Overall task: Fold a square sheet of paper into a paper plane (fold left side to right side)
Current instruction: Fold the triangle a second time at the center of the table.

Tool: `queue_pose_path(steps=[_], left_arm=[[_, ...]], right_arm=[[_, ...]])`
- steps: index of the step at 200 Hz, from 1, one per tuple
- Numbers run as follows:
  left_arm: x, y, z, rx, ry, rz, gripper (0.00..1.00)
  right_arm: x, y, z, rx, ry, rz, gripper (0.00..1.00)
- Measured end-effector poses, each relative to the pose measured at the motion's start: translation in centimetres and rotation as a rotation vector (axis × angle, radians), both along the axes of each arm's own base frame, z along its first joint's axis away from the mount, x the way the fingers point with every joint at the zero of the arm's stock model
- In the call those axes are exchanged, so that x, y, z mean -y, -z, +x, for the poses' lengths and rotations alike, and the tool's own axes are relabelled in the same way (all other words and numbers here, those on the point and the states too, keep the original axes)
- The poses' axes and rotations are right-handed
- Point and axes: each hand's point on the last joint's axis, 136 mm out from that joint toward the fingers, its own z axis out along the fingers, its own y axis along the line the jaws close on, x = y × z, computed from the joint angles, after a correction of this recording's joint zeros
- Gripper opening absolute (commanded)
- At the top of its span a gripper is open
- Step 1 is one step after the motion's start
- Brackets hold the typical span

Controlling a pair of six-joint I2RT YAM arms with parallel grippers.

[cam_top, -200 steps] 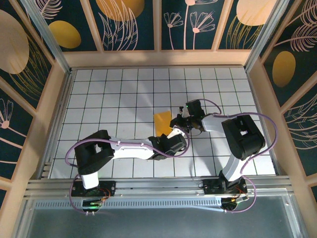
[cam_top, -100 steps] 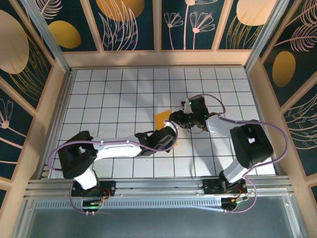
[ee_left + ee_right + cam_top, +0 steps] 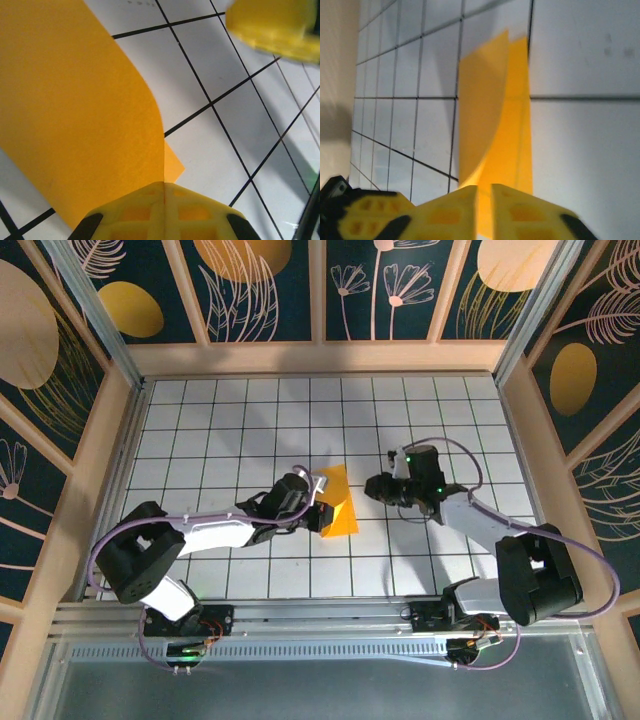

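Orange-yellow paper [image 3: 338, 508] lies on the white-tiled bench [image 3: 220, 420], near its centre and between the two arms. The sheet is partly folded: its left portion is lifted off the tiles and curls over toward the right, while the lower layer stays flat. In the left wrist view the raised flap [image 3: 85, 100] bows upward as a smooth curve, with a small corner of the flat layer showing beneath it. The left claw [image 3: 312, 492] sits at the paper's left edge and is clenched on that lifted edge, its yellow fingers pressed together with the sheet emerging between them [image 3: 164, 200]. The right claw [image 3: 374, 486] hangs just right of the paper, apart from it. Its fingers are drawn almost together with only a thin slit between them [image 3: 484, 202], grasping nothing. The curled paper [image 3: 490, 135] stands beyond them.
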Motion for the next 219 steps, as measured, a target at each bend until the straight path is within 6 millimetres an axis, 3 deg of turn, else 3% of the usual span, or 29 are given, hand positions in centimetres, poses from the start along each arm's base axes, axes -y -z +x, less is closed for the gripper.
queue_pose_path(steps=[32, 88, 144, 219], left_arm=[[0.0, -0.4, 0.0, -0.049, -0.006, -0.091, 0.0], [-0.5, 0.2, 0.1, -0.089, -0.03, -0.121, 0.0], [-0.6, 0.8, 0.1, -0.099, -0.034, -0.109, 0.0], [-1.6, 1.5, 0.7, -0.094, -0.055, -0.069, 0.0]], right_arm=[[-1.7, 2.6, -3.7, -0.073, -0.096, -0.019, 0.0], [-3.6, 5.9, -5.8, -0.166, -0.169, -0.06, 0.0], [-3.2, 7.6, -6.0, -0.202, -0.154, -0.108, 0.0], [-3.1, 7.6, -5.8, -0.201, -0.153, -0.124, 0.0]])
